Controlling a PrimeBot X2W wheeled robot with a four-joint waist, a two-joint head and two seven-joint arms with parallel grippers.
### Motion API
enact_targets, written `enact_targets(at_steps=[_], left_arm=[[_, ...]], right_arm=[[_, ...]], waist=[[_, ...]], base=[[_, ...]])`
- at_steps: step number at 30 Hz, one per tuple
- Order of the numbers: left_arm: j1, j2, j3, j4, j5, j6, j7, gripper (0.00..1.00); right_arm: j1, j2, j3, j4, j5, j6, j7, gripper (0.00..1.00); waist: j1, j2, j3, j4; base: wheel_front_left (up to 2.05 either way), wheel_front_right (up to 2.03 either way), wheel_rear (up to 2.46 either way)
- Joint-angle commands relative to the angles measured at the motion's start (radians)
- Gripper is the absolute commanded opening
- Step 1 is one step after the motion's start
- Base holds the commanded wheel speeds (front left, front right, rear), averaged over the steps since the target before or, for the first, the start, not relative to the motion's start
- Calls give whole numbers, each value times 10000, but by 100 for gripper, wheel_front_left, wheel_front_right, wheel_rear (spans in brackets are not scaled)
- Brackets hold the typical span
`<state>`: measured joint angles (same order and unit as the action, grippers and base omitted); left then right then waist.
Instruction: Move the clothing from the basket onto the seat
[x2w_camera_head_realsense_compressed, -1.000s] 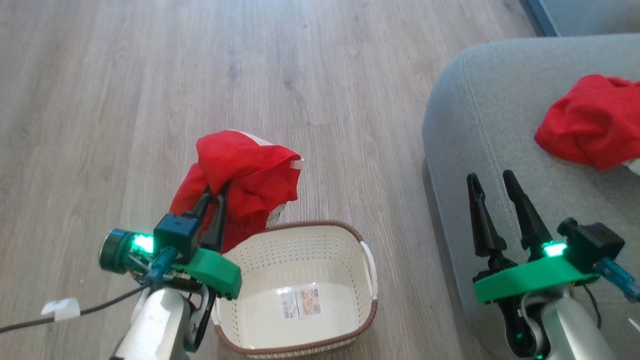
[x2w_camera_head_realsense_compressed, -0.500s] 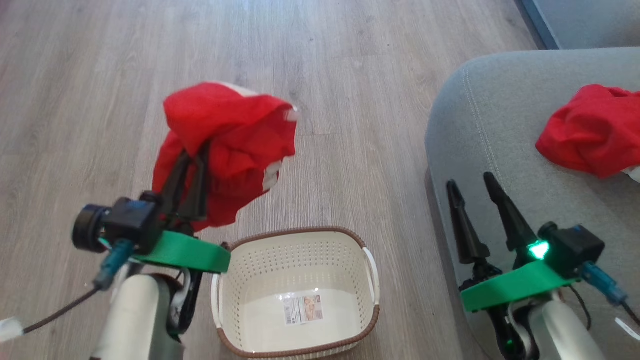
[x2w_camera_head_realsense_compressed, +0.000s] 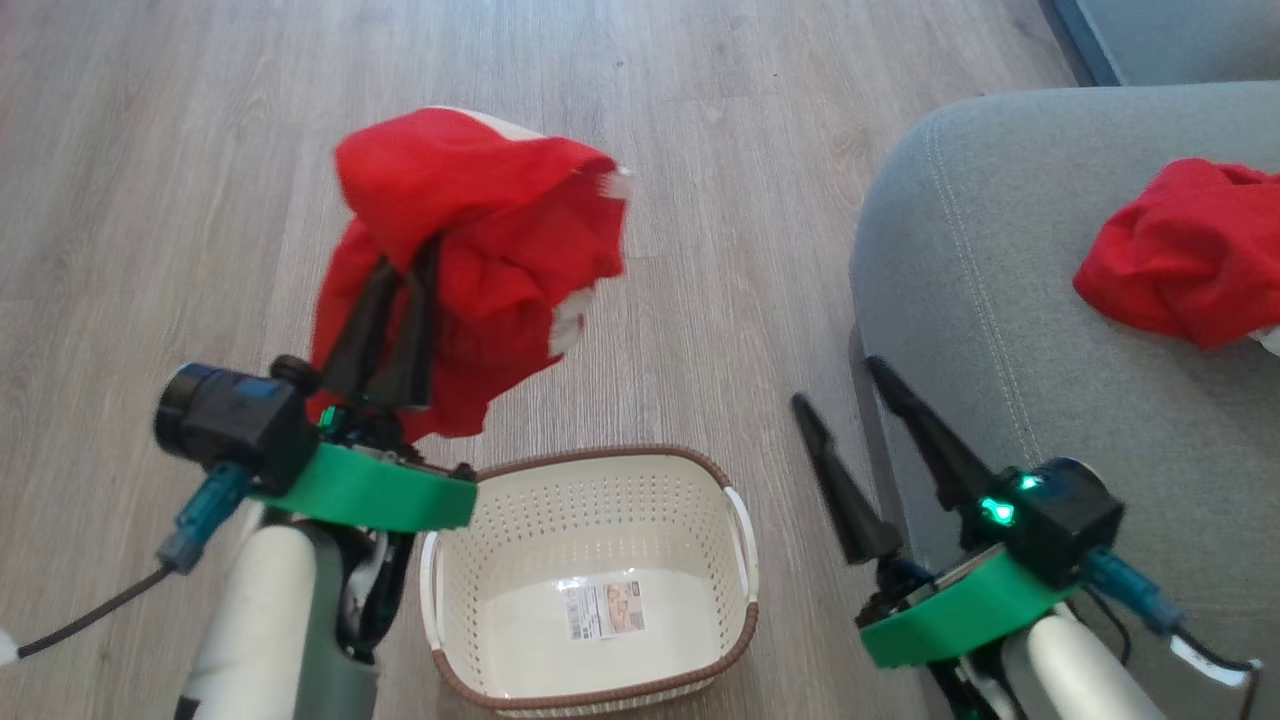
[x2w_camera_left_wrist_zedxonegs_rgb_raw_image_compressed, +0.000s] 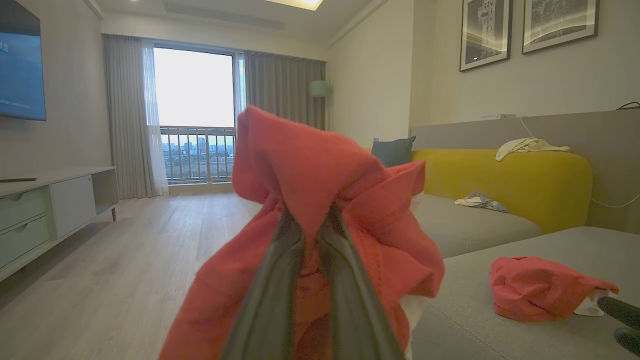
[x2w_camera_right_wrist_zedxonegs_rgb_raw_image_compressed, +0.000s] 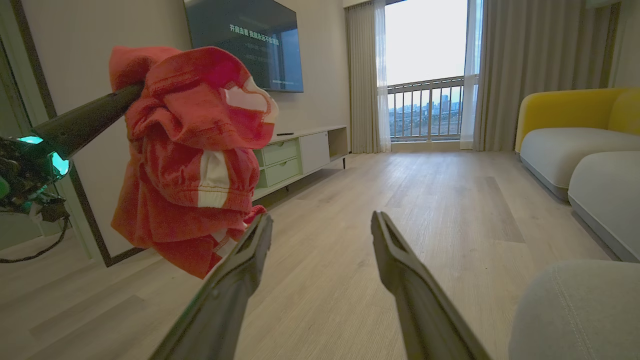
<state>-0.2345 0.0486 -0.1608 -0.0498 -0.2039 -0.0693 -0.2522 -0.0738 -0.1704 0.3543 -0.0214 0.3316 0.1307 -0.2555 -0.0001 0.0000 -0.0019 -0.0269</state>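
A red garment (x2w_camera_head_realsense_compressed: 480, 260) with white parts hangs in the air over the floor, above and left of the basket, draped over my left gripper (x2w_camera_head_realsense_compressed: 405, 260), which is shut on it. In the left wrist view the red garment (x2w_camera_left_wrist_zedxonegs_rgb_raw_image_compressed: 320, 210) wraps both fingers. The cream basket (x2w_camera_head_realsense_compressed: 590, 580) stands on the floor with only its label sticker inside. A second red garment (x2w_camera_head_realsense_compressed: 1180, 250) lies on the grey seat (x2w_camera_head_realsense_compressed: 980, 260) at the right. My right gripper (x2w_camera_head_realsense_compressed: 835, 385) is open, holding nothing, beside the seat's left edge. The right wrist view shows the held garment (x2w_camera_right_wrist_zedxonegs_rgb_raw_image_compressed: 195, 150) at its left.
Wooden floor (x2w_camera_head_realsense_compressed: 200, 150) stretches around the basket. A pale TV cabinet (x2w_camera_right_wrist_zedxonegs_rgb_raw_image_compressed: 295, 152) stands along the wall under a television (x2w_camera_right_wrist_zedxonegs_rgb_raw_image_compressed: 250, 42). A yellow sofa (x2w_camera_left_wrist_zedxonegs_rgb_raw_image_compressed: 505, 185) with small cloths on it stands beyond the seat. A cable (x2w_camera_head_realsense_compressed: 90, 625) trails from my left wrist.
My left gripper has lifted the red garment up out of the basket area and higher above the floor. My right gripper has swung left, off the seat toward its edge.
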Motion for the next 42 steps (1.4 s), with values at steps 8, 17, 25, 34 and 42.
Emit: enact_targets(at_steps=[8, 17, 25, 34, 42], left_arm=[[-594, 18, -453, -471, -167, -293, -95, 0], [-565, 17, -1472, -650, -227, -506, -95, 0], [-565, 27, -2441, -653, 30, -599, -95, 0], [-723, 484, -4048, -507, -243, -611, -95, 0], [-830, 526, -4804, -314, -433, -612, -95, 0]], right_arm=[[-973, -518, 1200, -332, -334, 0, -63, 100], [-1356, -778, 1487, -182, -493, 0, -63, 100], [-1658, -979, 1746, 65, -842, 0, -63, 100], [-2306, -1117, 2576, 529, -1166, 0, -63, 100], [-2620, -558, 2772, 876, -1561, 0, -63, 100]], waist=[[1, 0, 68, 61], [1, 0, 103, 228], [1, 0, 104, 295], [1, 0, 81, 268], [1, 0, 102, 385]], base=[[0, 0, 0], [0, 0, 0], [0, 0, 0], [0, 0, 0], [0, 0, 0]])
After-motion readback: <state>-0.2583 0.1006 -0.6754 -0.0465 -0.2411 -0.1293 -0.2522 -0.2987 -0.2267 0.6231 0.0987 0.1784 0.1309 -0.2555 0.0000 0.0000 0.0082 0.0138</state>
